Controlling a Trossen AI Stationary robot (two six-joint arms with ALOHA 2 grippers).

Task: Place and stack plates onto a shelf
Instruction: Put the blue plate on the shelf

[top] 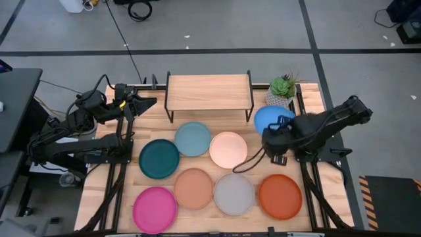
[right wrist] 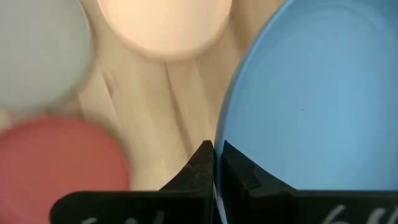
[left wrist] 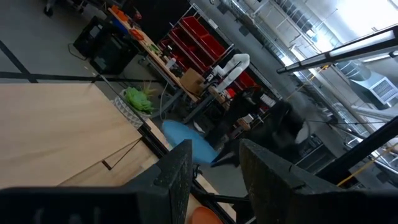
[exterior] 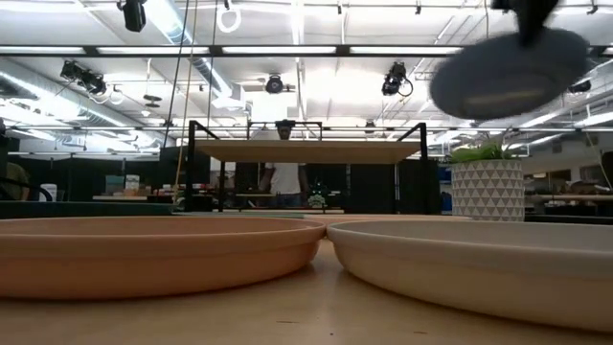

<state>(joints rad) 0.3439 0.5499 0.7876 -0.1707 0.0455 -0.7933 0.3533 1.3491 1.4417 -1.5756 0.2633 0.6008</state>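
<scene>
My right gripper [top: 277, 133] is shut on the bright blue plate [top: 268, 117], which is raised above the table just right of the shelf [top: 209, 92]; the low view shows this plate [exterior: 508, 72] from below, high in the air. The shelf's wood top is bare. On the table lie the dark teal plate [top: 159, 158], the light blue plate [top: 193, 139], the cream plate [top: 228, 149], the peach-tan plate [top: 193, 187], the grey plate [top: 234, 193], the orange plate [top: 279, 195] and the magenta plate [top: 154, 209]. My left gripper [top: 141, 102] waits open near the shelf's left end. My right gripper pinches the bright blue plate's rim [right wrist: 225, 134] between its two fingers [right wrist: 202, 165], on the plate's near side. The plate is lifted clear of the table and lies roughly flat, slightly tilted in the low view.
A potted plant [top: 283, 89] in a white patterned pot [exterior: 488, 187] stands at the shelf's right end, close behind the raised plate. The shelf has thin black legs [exterior: 192, 168]. People and racks show in the room beyond the table.
</scene>
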